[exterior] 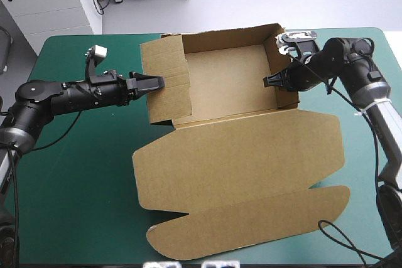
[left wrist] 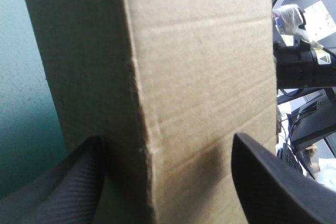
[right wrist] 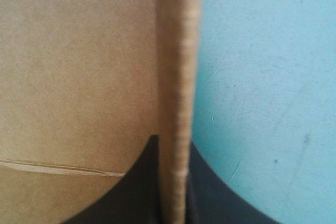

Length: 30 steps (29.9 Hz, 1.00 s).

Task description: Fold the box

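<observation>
While the right fingers (right wrist: 137,184) clamp the box's (exterior: 226,70) right wall (exterior: 271,51) edge-on, the left fingers (left wrist: 273,182) stand apart astride its left wall (exterior: 166,92); the lid (exterior: 239,155) lies flat nearer.

The worktop (exterior: 81,174) wears a teal-green cover, rounded at its far corners, with faint pale scratches and specks on its surface. Beyond the worktop's far left corner stands a white drawer unit (exterior: 53,10) with dark cables trailing down its side.

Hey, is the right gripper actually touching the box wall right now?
Touching. The right wrist view shows the box wall edge-on, clamped by the right gripper, with a black finger pressed against each side.
</observation>
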Each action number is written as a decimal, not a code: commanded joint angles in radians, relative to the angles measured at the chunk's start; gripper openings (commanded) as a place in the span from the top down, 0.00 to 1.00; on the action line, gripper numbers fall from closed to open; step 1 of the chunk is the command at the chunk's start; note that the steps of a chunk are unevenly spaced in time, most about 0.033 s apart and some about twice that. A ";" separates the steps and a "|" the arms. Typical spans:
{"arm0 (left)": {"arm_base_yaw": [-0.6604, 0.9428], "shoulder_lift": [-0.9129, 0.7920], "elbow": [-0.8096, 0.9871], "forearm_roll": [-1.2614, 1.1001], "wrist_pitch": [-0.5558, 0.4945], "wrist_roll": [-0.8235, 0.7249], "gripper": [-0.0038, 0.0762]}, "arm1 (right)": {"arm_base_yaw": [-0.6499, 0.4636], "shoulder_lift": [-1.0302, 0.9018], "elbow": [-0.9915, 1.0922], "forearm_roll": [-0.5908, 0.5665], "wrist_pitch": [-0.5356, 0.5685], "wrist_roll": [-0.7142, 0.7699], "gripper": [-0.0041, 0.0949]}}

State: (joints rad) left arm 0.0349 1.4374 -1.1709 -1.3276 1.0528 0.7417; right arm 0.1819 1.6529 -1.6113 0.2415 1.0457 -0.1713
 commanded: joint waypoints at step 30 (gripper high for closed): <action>-0.475 0.003 -0.253 1.050 -0.274 -0.978 0.34 | 0.001 -0.042 -0.040 0.002 -0.053 0.027 0.97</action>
State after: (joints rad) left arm -0.4150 1.4500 -1.3911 -0.3240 0.8375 -0.1458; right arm 0.1819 1.6537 -1.6113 0.1915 1.0291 -0.1527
